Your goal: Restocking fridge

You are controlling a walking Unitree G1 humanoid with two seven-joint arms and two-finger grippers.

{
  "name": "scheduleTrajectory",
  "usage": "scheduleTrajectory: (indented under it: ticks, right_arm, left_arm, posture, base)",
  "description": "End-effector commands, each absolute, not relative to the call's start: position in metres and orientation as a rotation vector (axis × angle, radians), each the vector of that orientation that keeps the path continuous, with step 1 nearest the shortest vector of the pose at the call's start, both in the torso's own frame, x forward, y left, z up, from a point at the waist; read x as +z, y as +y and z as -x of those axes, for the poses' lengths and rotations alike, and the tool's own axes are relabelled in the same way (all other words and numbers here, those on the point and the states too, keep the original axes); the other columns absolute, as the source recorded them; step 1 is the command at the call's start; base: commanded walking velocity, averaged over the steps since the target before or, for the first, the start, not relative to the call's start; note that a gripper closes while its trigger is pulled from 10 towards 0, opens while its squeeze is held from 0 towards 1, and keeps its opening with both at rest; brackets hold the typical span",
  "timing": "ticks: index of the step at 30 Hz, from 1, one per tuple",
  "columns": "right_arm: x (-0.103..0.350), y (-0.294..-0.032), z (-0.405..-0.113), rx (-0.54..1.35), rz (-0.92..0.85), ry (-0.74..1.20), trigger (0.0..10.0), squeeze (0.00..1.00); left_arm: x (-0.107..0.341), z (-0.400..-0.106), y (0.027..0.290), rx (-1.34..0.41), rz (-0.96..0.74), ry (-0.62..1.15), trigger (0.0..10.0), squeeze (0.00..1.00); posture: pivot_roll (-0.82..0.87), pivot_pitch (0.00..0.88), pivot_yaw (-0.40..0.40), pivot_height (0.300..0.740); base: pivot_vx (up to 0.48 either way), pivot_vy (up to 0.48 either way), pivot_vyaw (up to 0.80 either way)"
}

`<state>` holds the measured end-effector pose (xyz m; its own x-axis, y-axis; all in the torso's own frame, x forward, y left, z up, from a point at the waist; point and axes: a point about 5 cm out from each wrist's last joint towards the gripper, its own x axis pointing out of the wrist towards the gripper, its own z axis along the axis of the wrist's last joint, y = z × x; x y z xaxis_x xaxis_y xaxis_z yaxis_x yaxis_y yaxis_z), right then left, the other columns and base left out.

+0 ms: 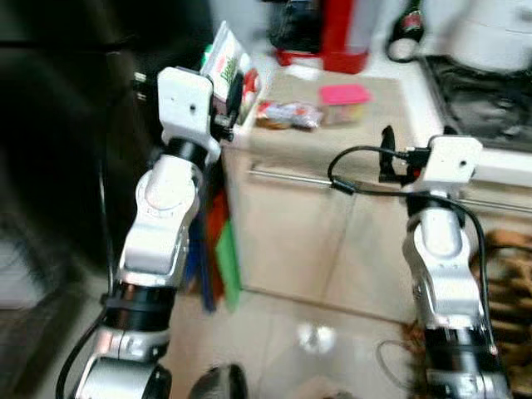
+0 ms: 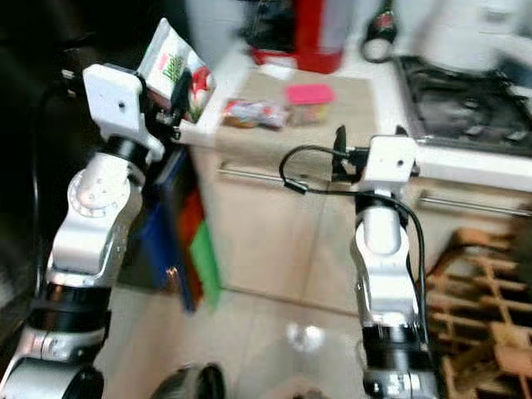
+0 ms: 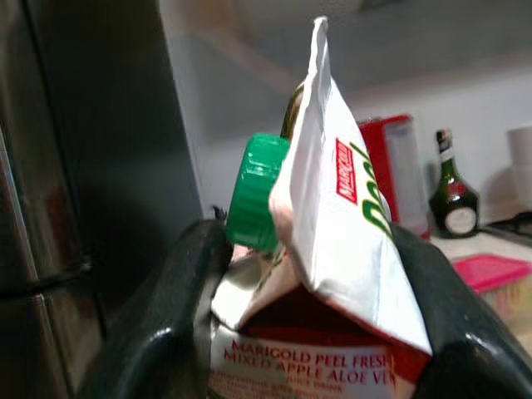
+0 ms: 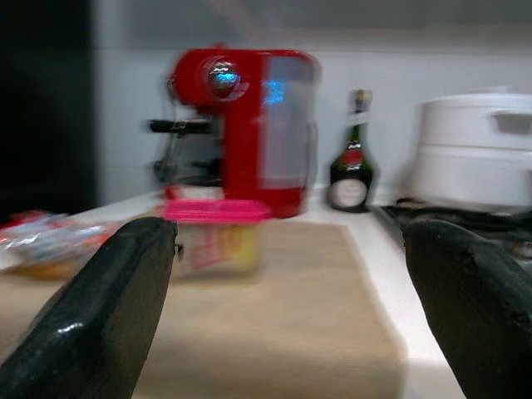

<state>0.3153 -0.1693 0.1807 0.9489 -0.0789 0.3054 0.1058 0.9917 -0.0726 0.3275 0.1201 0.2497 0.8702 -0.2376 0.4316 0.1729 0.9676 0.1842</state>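
My left gripper (image 1: 231, 98) is shut on a white and red juice carton (image 1: 223, 60) with a green cap (image 3: 256, 193), held up by the counter's left corner beside the dark fridge (image 1: 66, 125). The carton (image 3: 332, 249) sits between both black fingers (image 3: 158, 332). My right gripper (image 1: 391, 154) is open and holds nothing, in front of the counter edge. On the beige mat (image 1: 349, 116) lie a wrapped food packet (image 1: 288, 114) and a small box with a pink lid (image 1: 344, 96). The same box (image 4: 214, 229) stands ahead of the right fingers (image 4: 108, 299).
A red coffee machine (image 4: 241, 125), a dark bottle (image 4: 352, 162) and a white cooker (image 4: 474, 154) stand at the counter's back. A gas hob (image 1: 486, 96) lies at the right. Coloured flat items (image 1: 218, 249) lean by the cabinet. A wooden rack (image 2: 474, 291) stands low on the right.
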Motion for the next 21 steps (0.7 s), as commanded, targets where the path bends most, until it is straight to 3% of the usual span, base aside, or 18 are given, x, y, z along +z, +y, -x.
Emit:
scheduleTrajectory:
  ticks: [1, 21]
  right_arm:
    - [0.182, -0.171, -0.316, -0.099, 0.098, -0.309, 10.0, 0.00]
    - [0.172, -0.174, -0.315, -0.093, 0.114, -0.271, 10.0, 0.00]
  left_arm:
    - [0.256, -0.328, 0.118, -0.229, -0.138, -0.481, 10.0, 0.00]
    - [0.242, -0.329, 0.115, -0.245, -0.122, -0.428, 10.0, 0.00]
  posture:
    - [-0.07, 0.000, 0.057, 0.740]
    - [-0.09, 0.000, 0.052, 0.740]
  base:
    - [-0.304, 0.000, 0.00]
    - [-0.302, 0.000, 0.00]
